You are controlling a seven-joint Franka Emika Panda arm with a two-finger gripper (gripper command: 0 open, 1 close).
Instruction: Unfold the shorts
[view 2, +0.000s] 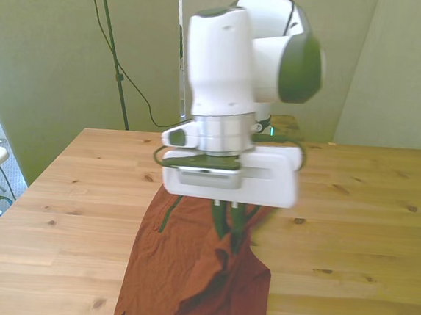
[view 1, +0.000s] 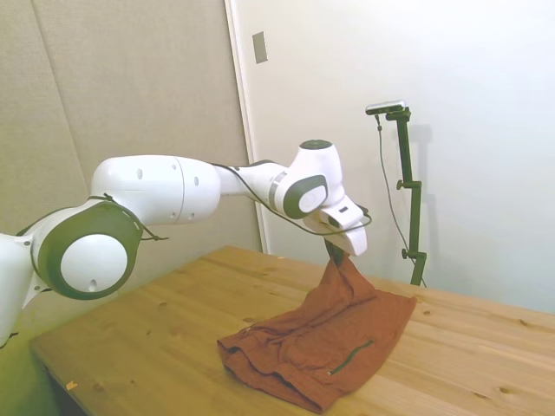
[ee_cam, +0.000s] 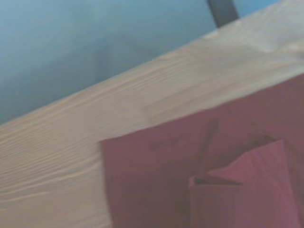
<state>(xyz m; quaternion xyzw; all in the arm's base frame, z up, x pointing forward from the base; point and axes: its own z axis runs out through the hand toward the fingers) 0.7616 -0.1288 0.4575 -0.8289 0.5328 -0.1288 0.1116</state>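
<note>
Front view, nearest edge first: the shorts (view 2: 200, 274) lie on the wooden table (view 2: 353, 214) at about 6 o'clock, rust-orange, running off the bottom edge of the picture. One panel is flat toward the front view's left; toward the middle a flap is doubled over on itself with a raised crease. A dark pocket zip shows near the upper edge of the cloth, at roughly 10 o'clock from the fold.

Going farther back, the gripper (view 2: 229, 214) sits above the cloth's far end. Its dark fingers (view 2: 218, 219) are drawn close together and pinch a peak of the fabric. Side view confirms this: the shorts (view 1: 321, 347) rise in a tent to the gripper (view 1: 336, 254), while the rest is spread on the table (view 1: 156, 338). A dark pocket zip line (view 1: 351, 356) lies on the near panel, around 5 o'clock from the pinch point.

Wrist view: the shorts (ee_cam: 199, 180) show a straight edge on the table (ee_cam: 71, 142), with a small folded corner on top.

Progress (judgement): partway. One layer is lifted and the garment is partly opened, but the doubled flap and the bunched hem at the near end remain. Left to do: carry the held edge out, lay it flat, release.

Surroundings: a wall plate (view 1: 260, 47) on the far wall at 11 o'clock. Nothing else rests on the table; no obstacle visible in the path. Main risk seems to be the cloth dragging as one lump.
</note>
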